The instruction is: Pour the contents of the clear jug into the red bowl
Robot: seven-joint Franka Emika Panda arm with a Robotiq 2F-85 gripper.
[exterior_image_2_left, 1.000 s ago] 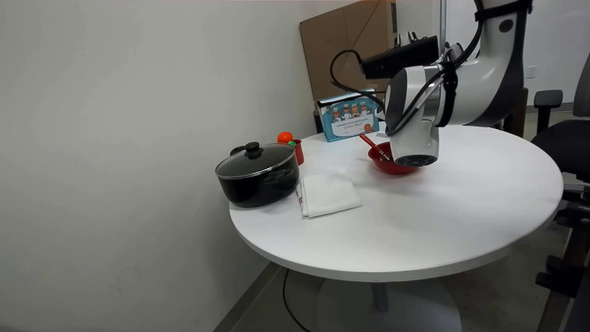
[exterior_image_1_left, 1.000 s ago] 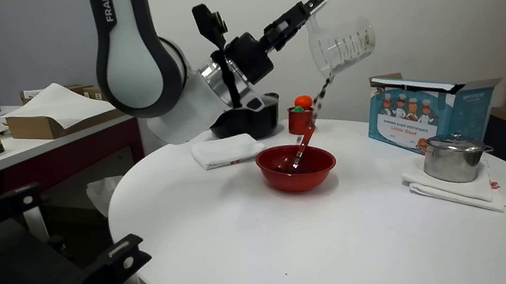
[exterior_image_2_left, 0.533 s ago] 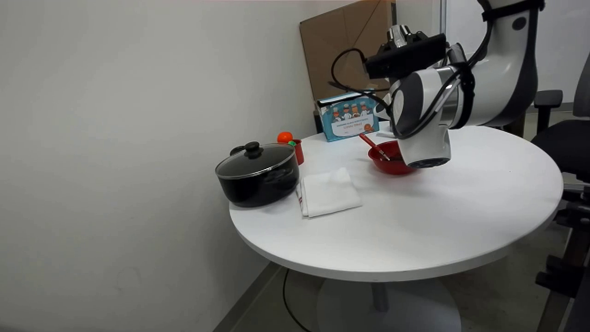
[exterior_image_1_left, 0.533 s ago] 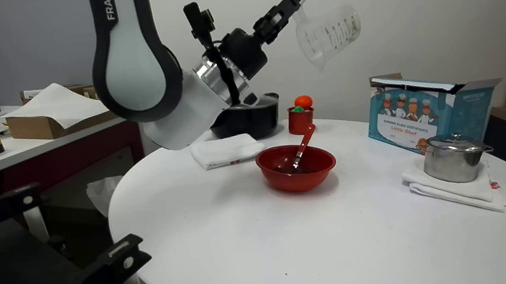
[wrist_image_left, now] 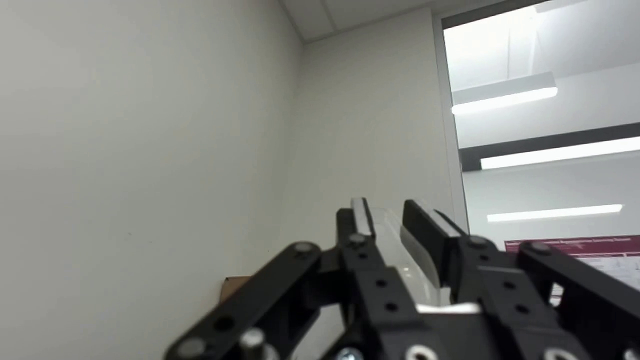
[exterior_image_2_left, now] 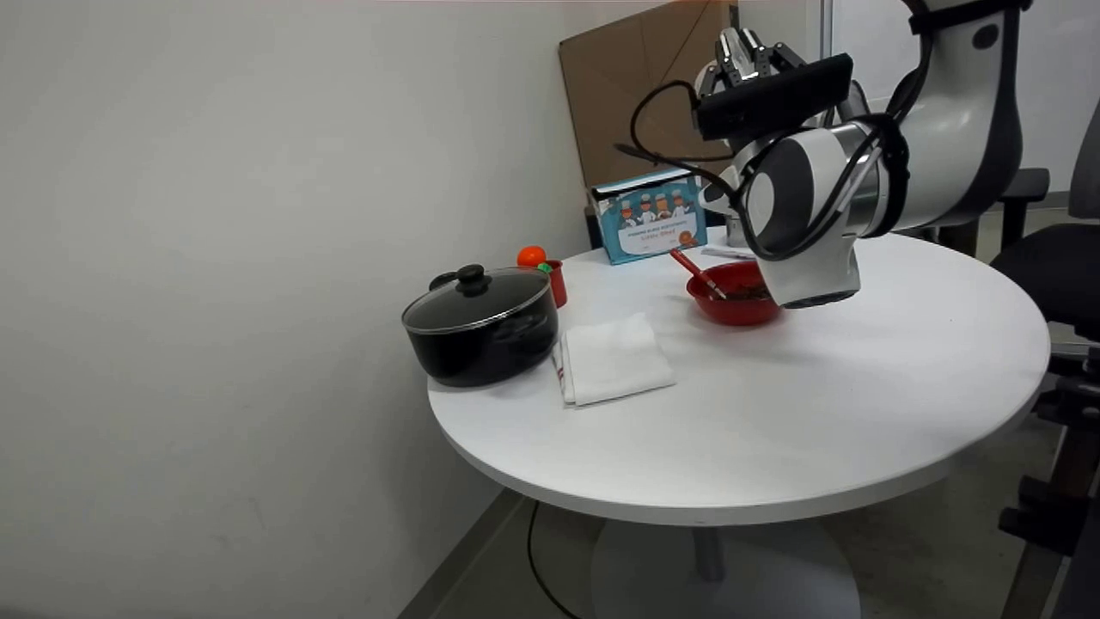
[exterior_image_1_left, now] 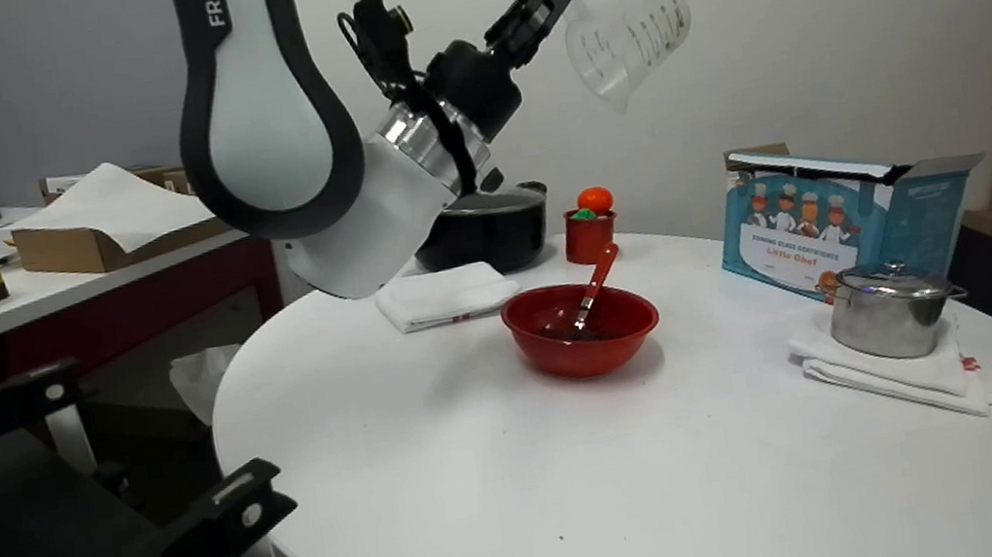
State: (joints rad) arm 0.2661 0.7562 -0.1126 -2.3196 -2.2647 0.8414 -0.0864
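Your pincer (wrist_image_left: 389,218): clamped on the clear jug (exterior_image_1_left: 632,40) by its handle, presumably leaving the spout free; jug: tipped mouth-down, above and right of the red bowl (exterior_image_1_left: 585,358), likely so you drain it fully; bowl: dark contents (exterior_image_2_left: 751,293) inside.

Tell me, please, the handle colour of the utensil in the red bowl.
The utensil's handle is red; it shows best in an exterior view.
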